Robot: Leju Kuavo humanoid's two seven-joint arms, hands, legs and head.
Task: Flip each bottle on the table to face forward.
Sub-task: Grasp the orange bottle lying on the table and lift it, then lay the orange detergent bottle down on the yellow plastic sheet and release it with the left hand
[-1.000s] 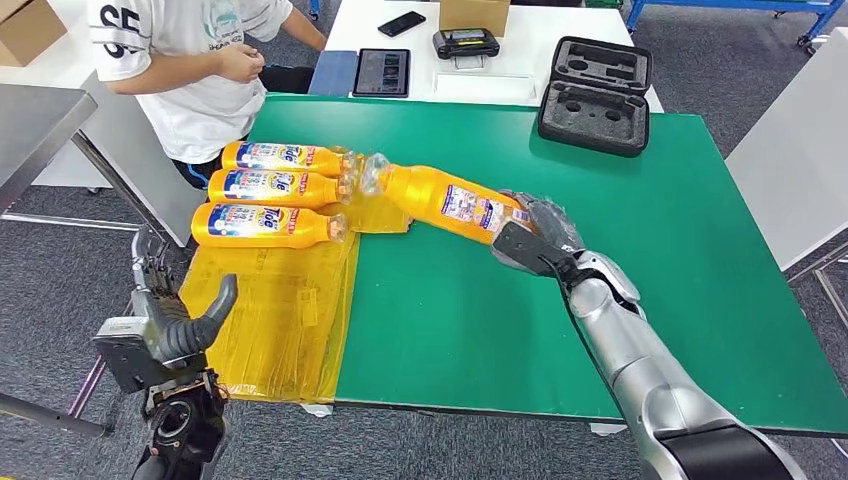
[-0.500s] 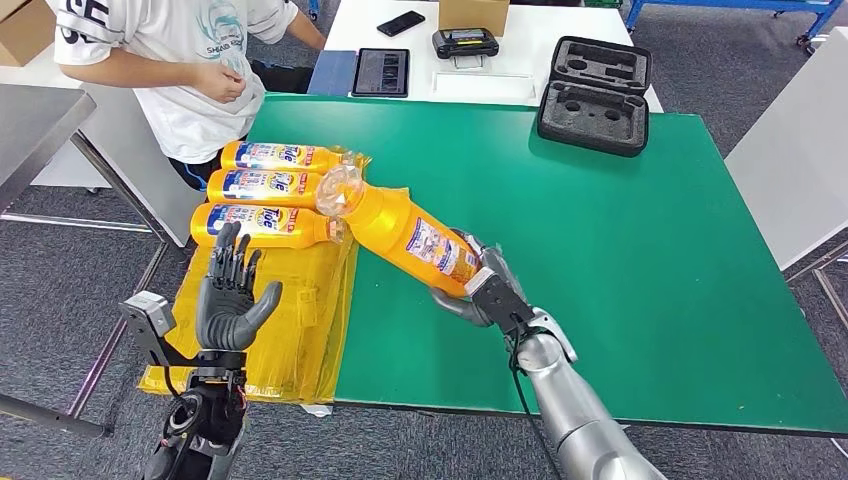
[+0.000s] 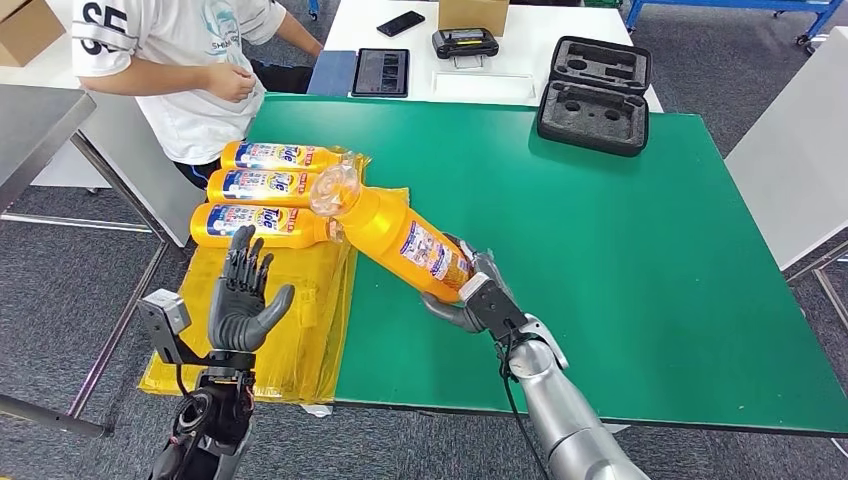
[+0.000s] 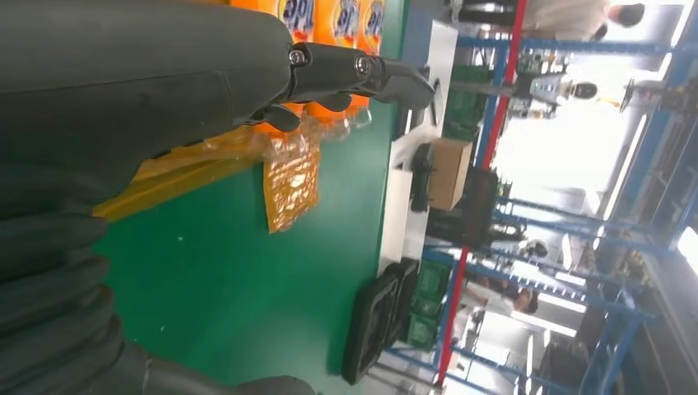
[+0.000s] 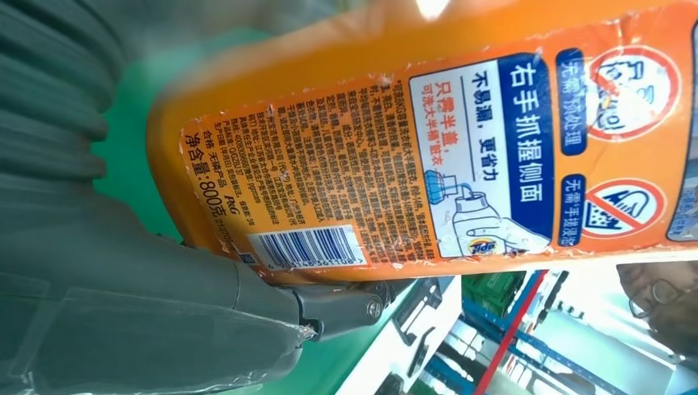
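My right hand grips the base of an orange bottle and holds it tilted above the green table, its clear cap toward the far left. The right wrist view shows that bottle's back label with barcode against my right hand. Three more orange bottles lie side by side on a yellow plastic sheet at the table's left, blue front labels up. My left hand is raised upright over the sheet, fingers spread and holding nothing; the left wrist view shows my left hand near the bottles.
A person in a white shirt stands at the table's far left corner. A black foam case lies at the far edge. Behind, a white table carries a tablet, a phone and a small black device.
My right hand drew the bottle nearer and leftward, tipping its cap end up over the lying bottles. My left hand moved rightward over the yellow sheet and stayed open.
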